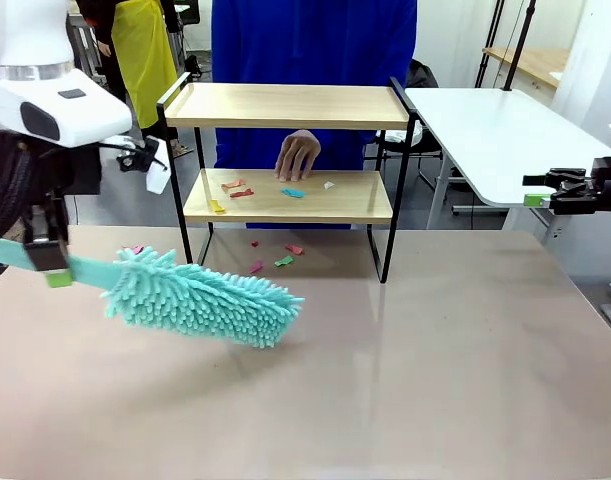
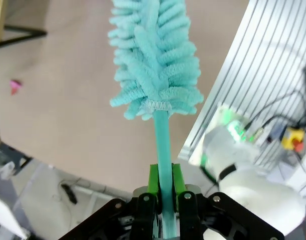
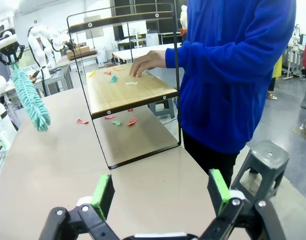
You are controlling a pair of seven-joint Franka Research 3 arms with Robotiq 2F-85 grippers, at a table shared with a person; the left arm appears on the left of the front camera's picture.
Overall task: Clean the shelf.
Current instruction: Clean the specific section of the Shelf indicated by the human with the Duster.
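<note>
left gripper (image 2: 164,176) pinches teal duster (image 1: 200,297) by handle; head runs along shelf (image 1: 285,106) front, near side. scraps (image 1: 235,187) on lower board (image 1: 315,205) lie beyond it. right gripper (image 3: 163,192) spread, well apart.

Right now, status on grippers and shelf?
Left gripper shut on duster, right gripper open. Shelf: scraps on lower board. Person's hand there, in the way.

You have one shelf (image 1: 285,105), one teal duster (image 1: 200,297), five paper scraps (image 1: 292,192) on its lower board (image 1: 355,205), about five on the table (image 1: 435,350).
</note>
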